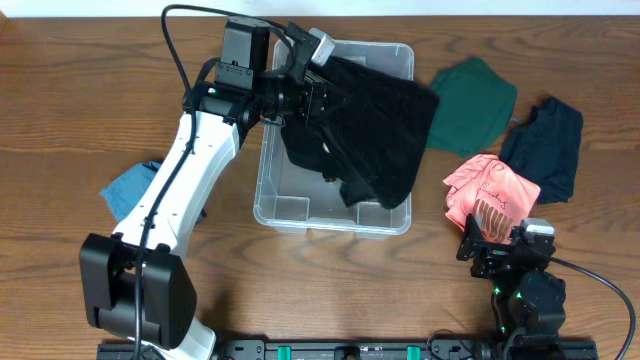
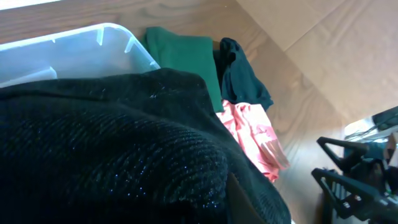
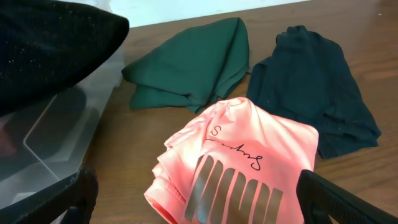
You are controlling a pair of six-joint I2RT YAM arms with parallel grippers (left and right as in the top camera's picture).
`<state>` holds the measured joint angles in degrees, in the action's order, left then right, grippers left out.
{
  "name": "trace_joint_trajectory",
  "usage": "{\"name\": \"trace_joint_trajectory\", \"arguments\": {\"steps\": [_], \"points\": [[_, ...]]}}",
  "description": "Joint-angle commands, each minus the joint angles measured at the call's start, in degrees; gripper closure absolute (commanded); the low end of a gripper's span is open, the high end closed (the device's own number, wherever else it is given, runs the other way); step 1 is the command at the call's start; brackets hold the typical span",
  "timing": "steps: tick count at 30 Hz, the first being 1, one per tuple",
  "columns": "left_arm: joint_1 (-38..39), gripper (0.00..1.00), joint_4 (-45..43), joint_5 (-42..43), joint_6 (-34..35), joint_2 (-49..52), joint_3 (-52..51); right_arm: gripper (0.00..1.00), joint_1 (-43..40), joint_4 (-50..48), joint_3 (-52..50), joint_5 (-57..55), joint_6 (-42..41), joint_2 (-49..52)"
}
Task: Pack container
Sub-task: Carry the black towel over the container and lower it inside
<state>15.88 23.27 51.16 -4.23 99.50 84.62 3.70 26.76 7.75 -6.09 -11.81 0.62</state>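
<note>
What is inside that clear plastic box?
A black knitted garment hangs over and into the container; its near end shows bare floor. Whatever lies beneath the cloth is hidden.

Container [image 1: 300, 205]: clear glossy plastic. Black knit [image 1: 380, 130]: coarse ribbed cloth, faint glitter. Pink shirt [image 3: 242, 143]: smooth cloth, shiny grey print. Green cloth [image 3: 186, 74], dark cloth [image 3: 311, 87]: matt. Table [image 1: 80, 100]: grained wood. My right fingers [image 3: 348, 202]: matt black plastic.

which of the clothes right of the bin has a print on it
The pink shirt, with dark lettering and stripes; the green cloth and navy cloth look plain.
</note>
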Motion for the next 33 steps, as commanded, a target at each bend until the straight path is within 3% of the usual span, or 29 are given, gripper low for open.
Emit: {"name": "trace_joint_trajectory", "arguments": {"steps": [1,5,9,12,16,23,28,33], "points": [[0.2,0.94,1.2,-3.4,-2.6,-0.6,1.8,0.01,-0.2,0.0,-0.2,-0.5,-0.8,-0.3],[0.2,0.95,-3.9,-3.6,-0.3,-0.7,1.9,0.01,-0.2,0.0,-0.2,-0.5,-0.8,-0.3],[0.2,0.94,-23.3,4.0,10.4,-0.7,1.9,0.01,-0.2,0.0,-0.2,-0.5,-0.8,-0.3],[0.2,0.94,-37.0,4.6,17.5,-0.7,1.9,0.01,-0.2,0.0,-0.2,-0.5,-0.8,-0.3],[0.2,0.94,-48.3,2.3,19.6,-0.7,1.9,0.01,-0.2,0.0,-0.2,-0.5,-0.8,-0.3],[0.2,0.94,-42.4,-1.0,19.1,0.2,1.8,0.01,-0.2,0.0,-0.2,-0.5,-0.8,-0.3],[0.2,0.94,-33.7,0.7,13.9,2.3,1.8,0.01,-0.2,0.0,-0.2,-0.5,-0.8,-0.3],[0.2,0.94,-34.9,0.7,13.3,3.9,1.8,0.01,-0.2,0.0,-0.2,-0.5,-0.8,-0.3]]}}
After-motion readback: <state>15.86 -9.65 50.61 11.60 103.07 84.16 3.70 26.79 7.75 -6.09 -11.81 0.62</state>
